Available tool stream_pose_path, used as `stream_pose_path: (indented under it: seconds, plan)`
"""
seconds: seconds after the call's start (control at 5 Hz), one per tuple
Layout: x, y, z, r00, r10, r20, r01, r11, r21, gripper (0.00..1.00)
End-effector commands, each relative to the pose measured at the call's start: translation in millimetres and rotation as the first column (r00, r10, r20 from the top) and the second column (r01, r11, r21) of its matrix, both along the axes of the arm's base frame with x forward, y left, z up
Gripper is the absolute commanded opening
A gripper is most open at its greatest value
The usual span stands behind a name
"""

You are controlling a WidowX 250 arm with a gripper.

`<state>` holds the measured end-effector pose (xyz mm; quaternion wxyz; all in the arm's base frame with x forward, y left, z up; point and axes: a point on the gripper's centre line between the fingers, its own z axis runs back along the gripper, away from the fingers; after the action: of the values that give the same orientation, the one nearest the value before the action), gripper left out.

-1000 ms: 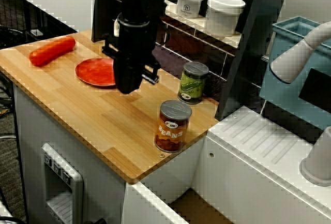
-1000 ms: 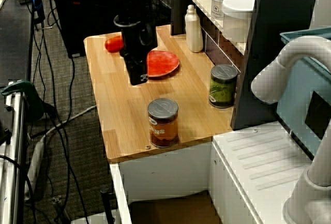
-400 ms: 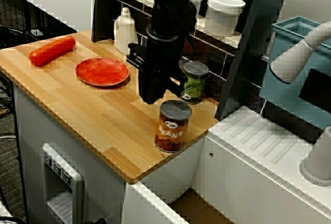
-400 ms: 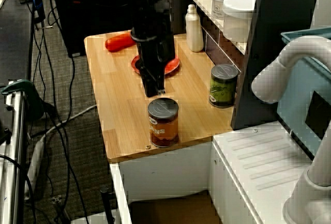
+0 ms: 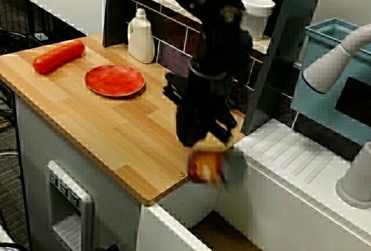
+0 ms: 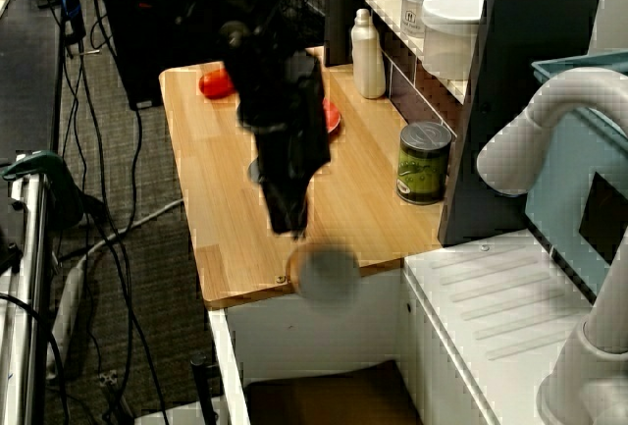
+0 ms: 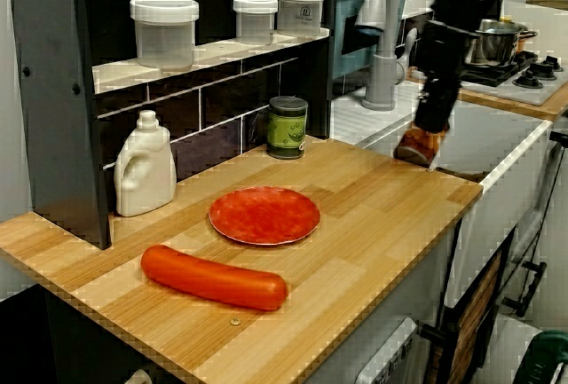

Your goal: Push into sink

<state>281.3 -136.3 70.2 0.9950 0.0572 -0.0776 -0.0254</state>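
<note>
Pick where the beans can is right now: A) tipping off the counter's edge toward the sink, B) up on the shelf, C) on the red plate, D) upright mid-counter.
A: the beans can is blurred and tilted, going over the counter edge below the end effector.

orange-brown bean can (image 5: 206, 167) – blurred, green-labelled can (image 7: 287, 127), red plate (image 7: 264, 215), pale striped wood counter (image 7: 373, 224), black gripper (image 5: 200, 132)

dark shelf unit (image 7: 53, 91), grey carpet (image 6: 147, 278)

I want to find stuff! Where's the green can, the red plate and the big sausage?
green can (image 7: 287, 127), view from the far end of the counter, on its label
red plate (image 7: 264, 215), same view, its middle
sausage (image 7: 213, 278), same view, its middle
</note>
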Motion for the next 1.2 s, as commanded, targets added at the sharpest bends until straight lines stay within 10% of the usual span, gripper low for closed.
stream_pose_path:
  seconds: [0.0,0.2,0.4,1.0]
  plan:
    - [-10.5,-12,35.2,0.998,-0.002,0.057,0.007,0.996,-0.086,0.0]
    - [-11.0,-4,35.7,0.999,0.008,0.046,-0.003,0.996,-0.095,0.0]
    - [-13.0,7,42.2,0.999,0.022,0.031,-0.019,0.997,-0.077,1.0]
    - [-13.0,7,42.2,0.999,0.022,0.031,-0.019,0.997,-0.077,1.0]
